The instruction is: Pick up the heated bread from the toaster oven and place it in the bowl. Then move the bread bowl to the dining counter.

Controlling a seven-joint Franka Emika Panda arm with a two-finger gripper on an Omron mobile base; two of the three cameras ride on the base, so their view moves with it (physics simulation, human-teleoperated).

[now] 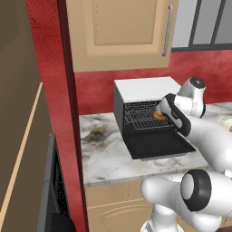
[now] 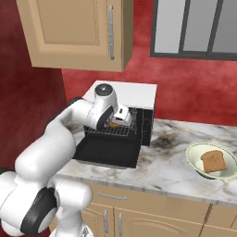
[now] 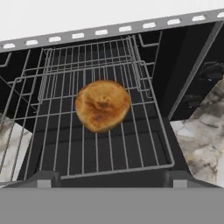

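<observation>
The toaster oven (image 1: pixel 145 88) (image 2: pixel 134 90) stands on a marble counter with its black door (image 1: pixel 158 145) (image 2: pixel 109 150) dropped flat. On its wire rack (image 3: pixel 100 131) lies the heated bread (image 3: pixel 103 105) (image 1: pixel 158 115) (image 2: pixel 113 124), a round orange-brown piece. My gripper (image 3: pixel 113 181) (image 1: pixel 162 112) (image 2: pixel 121 118) hovers at the oven mouth just in front of the bread, open, fingertips (image 3: pixel 48 179) wide apart and holding nothing. The pale bowl (image 2: pixel 190 155) (image 1: pixel 226 122) sits on the counter to the oven's right, with a brown toast slice (image 2: pixel 214 161) in it. The dining counter is out of view.
A red wall column (image 1: pixel 54 113) borders the counter's left end. Wooden wall cabinets (image 1: pixel 120 31) (image 2: pixel 76 32) hang above the oven. Between the oven and the bowl runs bare marble counter (image 2: pixel 166 162). A window (image 2: pixel 194 28) is at the upper right.
</observation>
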